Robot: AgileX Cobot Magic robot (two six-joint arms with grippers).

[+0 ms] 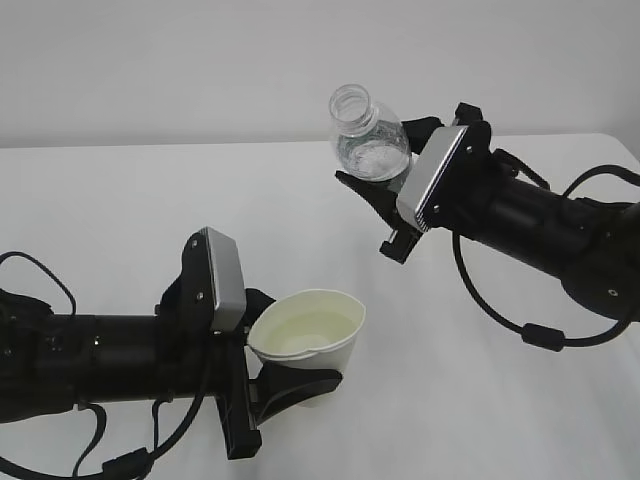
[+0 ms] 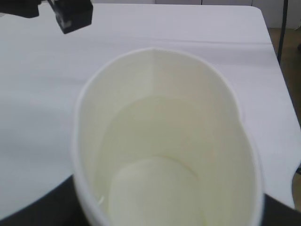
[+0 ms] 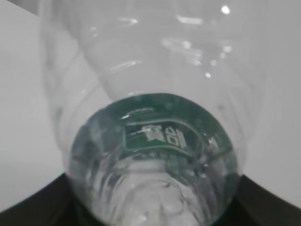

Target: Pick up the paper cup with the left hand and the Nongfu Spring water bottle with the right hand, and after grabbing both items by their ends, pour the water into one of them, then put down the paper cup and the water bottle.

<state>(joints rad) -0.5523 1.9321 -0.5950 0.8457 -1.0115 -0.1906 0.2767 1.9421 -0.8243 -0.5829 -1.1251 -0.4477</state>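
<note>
My left gripper [image 1: 292, 348] is shut on the base end of the white paper cup [image 1: 306, 340], held low over the table with its mouth up and tilted. The left wrist view looks down into the cup [image 2: 164, 141]; a faint level line shows inside, as of shallow clear liquid. Higher, at the right, my right gripper [image 1: 388, 160] is shut on the bottom end of the Nongfu Spring water bottle [image 1: 365, 138]. Its open neck points up and slightly left, away from the cup. Water [image 1: 374, 160] lies in its lower part. The green label [image 3: 160, 134] shows through the bottle [image 3: 155, 94].
The white table [image 1: 150, 200] runs beneath both arms, with its right edge [image 2: 282, 108] showing in the left wrist view. Part of the right arm [image 2: 70, 16] shows at that view's top left. Black cables [image 1: 500, 320] loop under the right arm.
</note>
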